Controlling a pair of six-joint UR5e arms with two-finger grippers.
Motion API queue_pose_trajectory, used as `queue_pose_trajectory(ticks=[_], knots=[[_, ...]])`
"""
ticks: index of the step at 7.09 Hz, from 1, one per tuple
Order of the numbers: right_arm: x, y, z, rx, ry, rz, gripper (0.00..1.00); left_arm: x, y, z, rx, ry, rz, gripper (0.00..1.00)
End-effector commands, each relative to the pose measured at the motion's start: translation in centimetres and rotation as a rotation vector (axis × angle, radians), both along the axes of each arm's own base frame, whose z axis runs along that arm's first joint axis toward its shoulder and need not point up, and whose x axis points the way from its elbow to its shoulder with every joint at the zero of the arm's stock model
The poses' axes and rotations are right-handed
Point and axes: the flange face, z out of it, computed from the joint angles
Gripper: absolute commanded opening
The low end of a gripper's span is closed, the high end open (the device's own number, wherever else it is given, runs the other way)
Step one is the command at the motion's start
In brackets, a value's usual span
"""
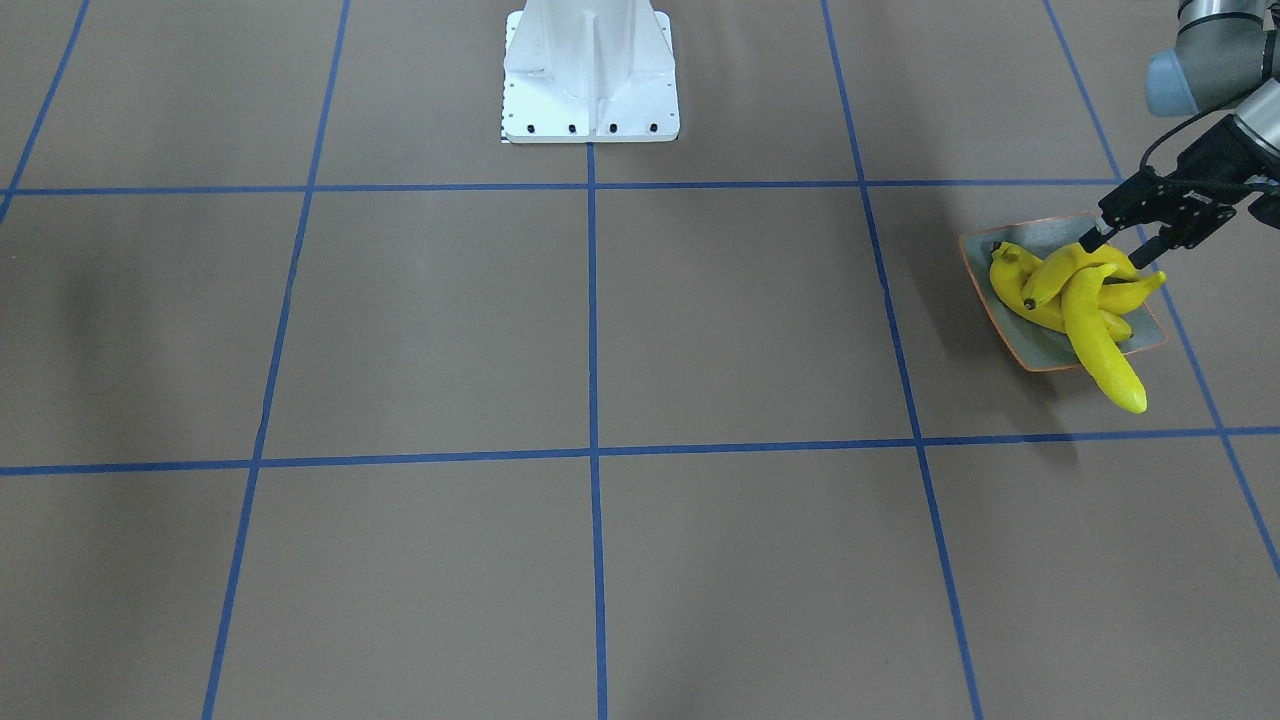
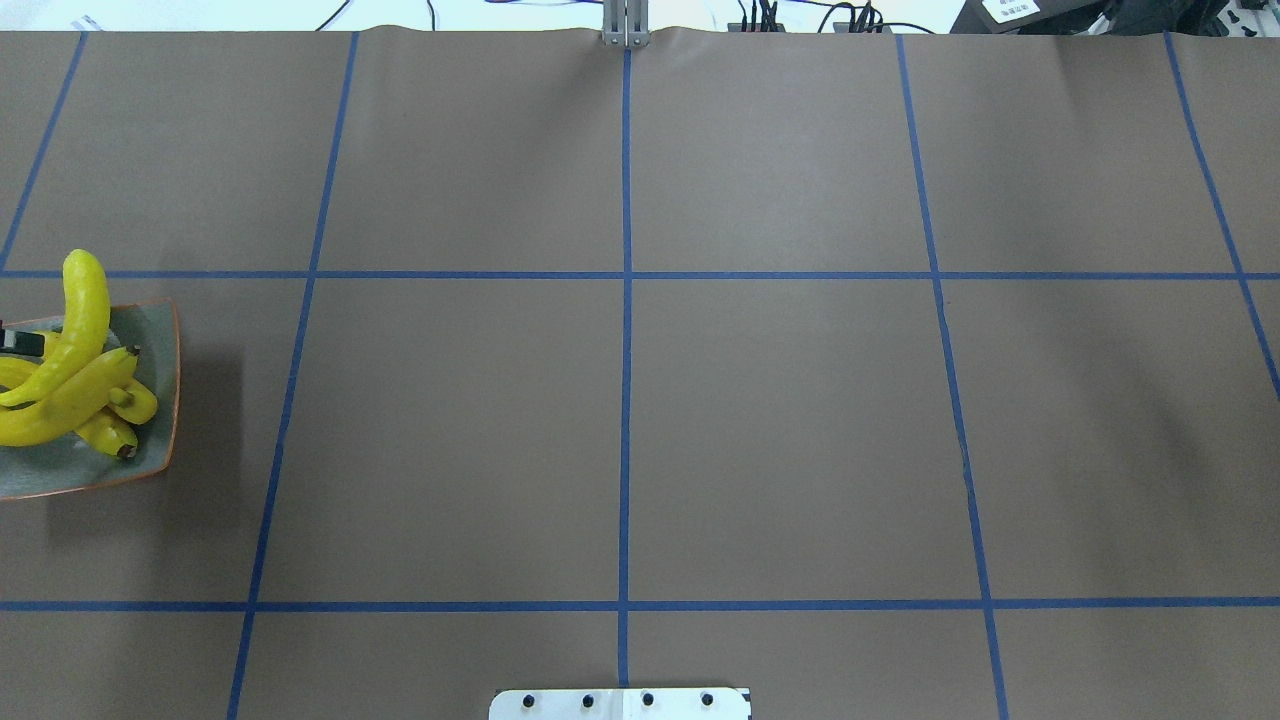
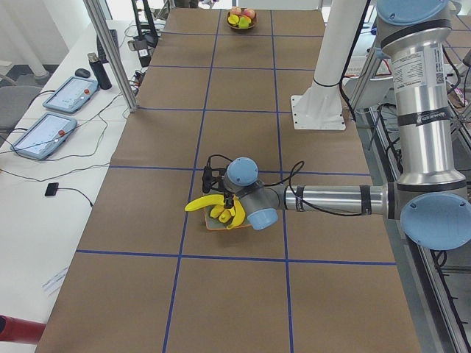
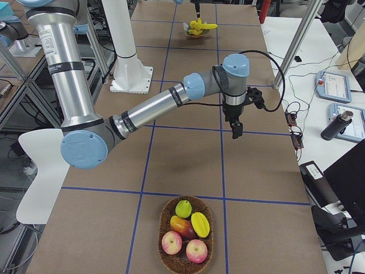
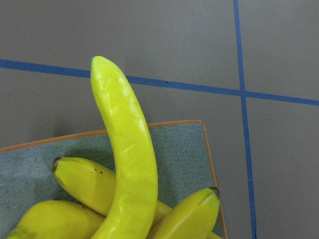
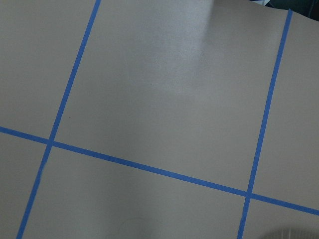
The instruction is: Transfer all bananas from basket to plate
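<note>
- Showing the end of the worktop (image 1: 450, 330) on the robot's left: the plate (image 1: 1030, 347) lies here, a grey-green dish with a thin orange rim, inside a square marked by blue tape (image 1: 592, 320).
- All four bananas (image 1: 1060, 285) are piled on the plate, crossing one another.
- Uppermost is the long banana (image 1: 1100, 340). It lies across the pile, and its blunt end juts past the plate's rim over the worktop, as the overhead and left wrist views also show.
- Left claw (image 1: 1119, 252): it is low over the plate's far edge, with one finger on either side of the pile's stem ends. It is open and is not pinching the long banana.
- Right claw (image 4: 235, 132): it hangs pointing down above a tape line, well apart from the plate. It appears only in the side view, and it is open.
- Basket (image 4: 206, 208): a wicker oval at the worktop's opposite end, holding two apples and other fruit.
</note>
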Motion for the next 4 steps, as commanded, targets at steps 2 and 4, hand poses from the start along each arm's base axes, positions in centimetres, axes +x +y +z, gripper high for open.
queue_pose_trajectory(ticks=[2,4], knots=[[0.0,0.1,0.0,0.0,-0.013,-0.002,1.0,-0.7,0.0,-0.5,0.005,0.015,0.002,1.0],[0.7,0.1,0.0,0.001,-0.015,0.006,1.0,-4.4,-0.6,-2.6,0.031,0.057,-0.041,1.0]])
